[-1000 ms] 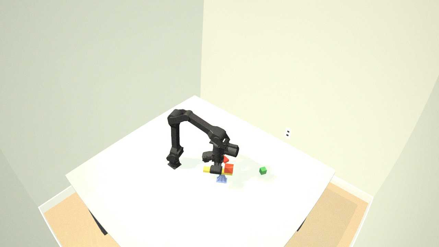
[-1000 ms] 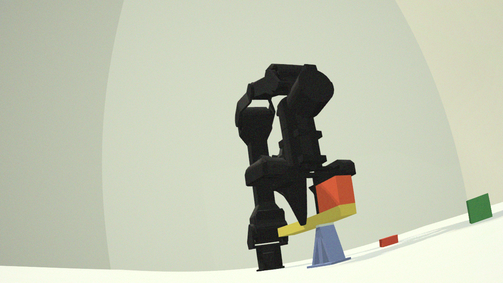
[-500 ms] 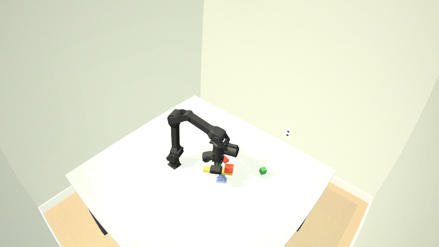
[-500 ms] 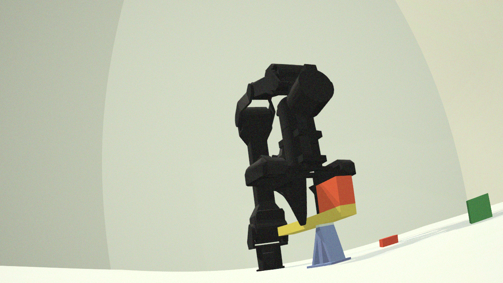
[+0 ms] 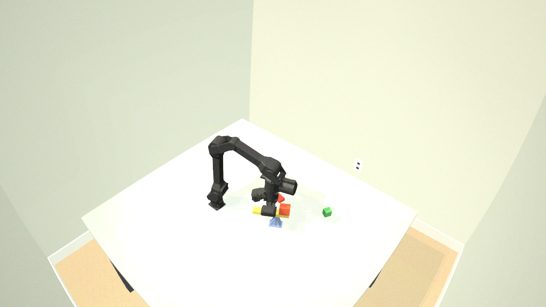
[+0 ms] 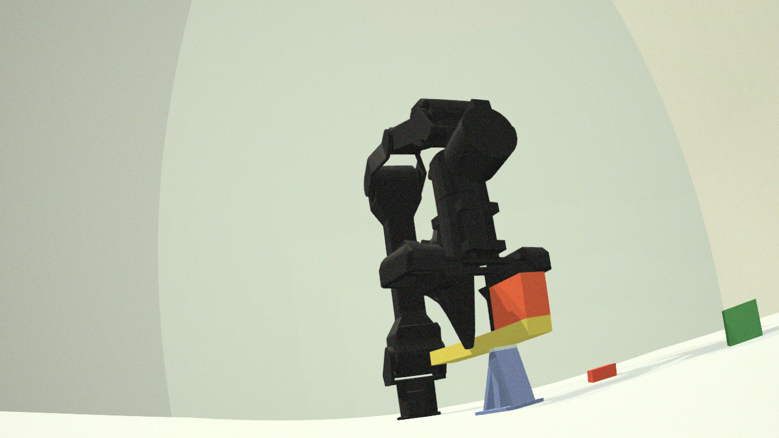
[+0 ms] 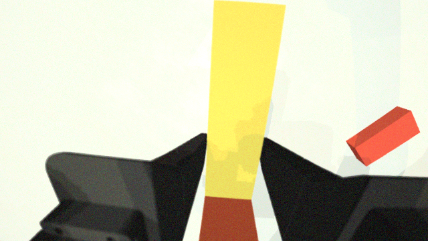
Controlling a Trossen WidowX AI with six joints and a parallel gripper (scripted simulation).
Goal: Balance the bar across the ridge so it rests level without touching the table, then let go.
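A: Effector state?
B: Gripper part-open, fingers astride yellow bar; cannot tell if it grips.
A: Bar position?
B: Across blue ridge, orange-red block on one end.
A: Surroundings?
B: Small red piece near; green cube farther off.

A small red block (partly hidden from above) lies well apart from the green cube; beyond the cube, a wall outlet.
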